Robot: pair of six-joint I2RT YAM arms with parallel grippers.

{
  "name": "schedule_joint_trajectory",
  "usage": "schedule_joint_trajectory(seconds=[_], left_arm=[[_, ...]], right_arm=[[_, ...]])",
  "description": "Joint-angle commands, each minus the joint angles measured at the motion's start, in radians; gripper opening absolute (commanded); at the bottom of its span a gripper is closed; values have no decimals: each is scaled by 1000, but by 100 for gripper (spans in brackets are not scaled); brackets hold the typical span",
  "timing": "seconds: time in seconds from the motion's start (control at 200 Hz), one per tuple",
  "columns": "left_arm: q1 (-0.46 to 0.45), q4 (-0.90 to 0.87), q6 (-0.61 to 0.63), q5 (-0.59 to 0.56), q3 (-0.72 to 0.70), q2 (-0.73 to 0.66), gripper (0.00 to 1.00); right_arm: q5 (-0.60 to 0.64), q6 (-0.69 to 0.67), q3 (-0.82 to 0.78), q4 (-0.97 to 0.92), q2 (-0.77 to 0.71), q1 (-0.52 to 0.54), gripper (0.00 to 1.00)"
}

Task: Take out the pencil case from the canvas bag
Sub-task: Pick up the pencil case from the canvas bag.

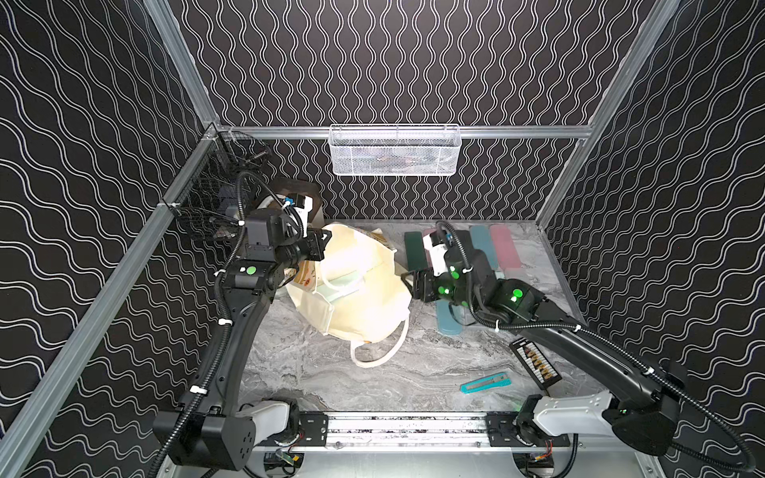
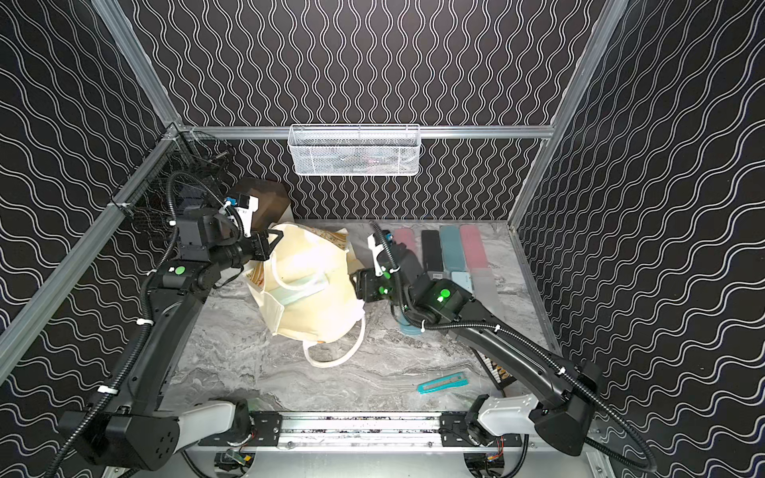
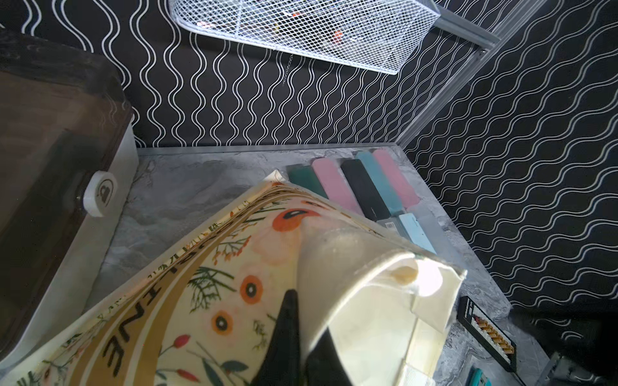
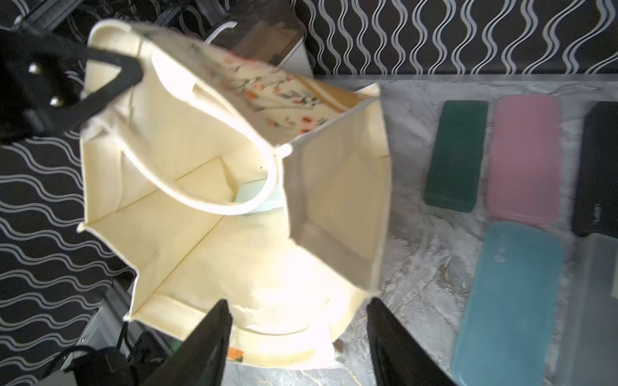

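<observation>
my left gripper [image 1: 326, 240] is shut on the far rim of the canvas bag [image 1: 364, 314], pinching the cloth and holding that side up so the mouth gapes toward my other arm; in the left wrist view the dark fingers [image 3: 290, 320] bite the fold where the floral print meets the plain cream lining.

my right gripper [image 4: 297, 307] stands with its jaws well apart and nothing in them; it hangs just at the near rim of the bag, looking down into the opening.

the pencil case [image 4: 252, 194] lies on the floor of the bag, straight ahead of the right gripper and deeper in; only a pale mint slab shows, flat and smooth-edged; in both top views its long axis seems to slant across the bag rather than point at me, so i judge the wrist may need turning to close across its short side; the right arm is the nearer and the free one.

one cream handle loop [image 4: 214, 204] droops across the case, rope-like and limp; i think it could snag a finger; the canvas is soft and creased, holding shape only where i lift it.

on the grey marbled table [image 1: 331, 372] beside the bag lie other flat cases [image 4: 456, 155], matte and round-cornered, well clear of the opening.
</observation>
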Motion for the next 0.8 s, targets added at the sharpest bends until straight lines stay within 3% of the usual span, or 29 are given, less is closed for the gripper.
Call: schedule_joint_trajectory(seconds=[0.0, 0.175, 0.455, 0.796], left_arm=[[0, 129, 15, 60, -17, -18, 0], [0, 154, 12, 89, -36, -33, 0], [0, 150, 6, 84, -40, -55, 0], [0, 157, -34, 80, -56, -91, 0]], right_arm=[[46, 4, 6, 52, 39, 109, 58], [90, -13, 49, 56, 164, 214, 48], [119, 89, 54, 106, 365, 210, 37], [93, 282, 57, 163, 500, 145, 42]])
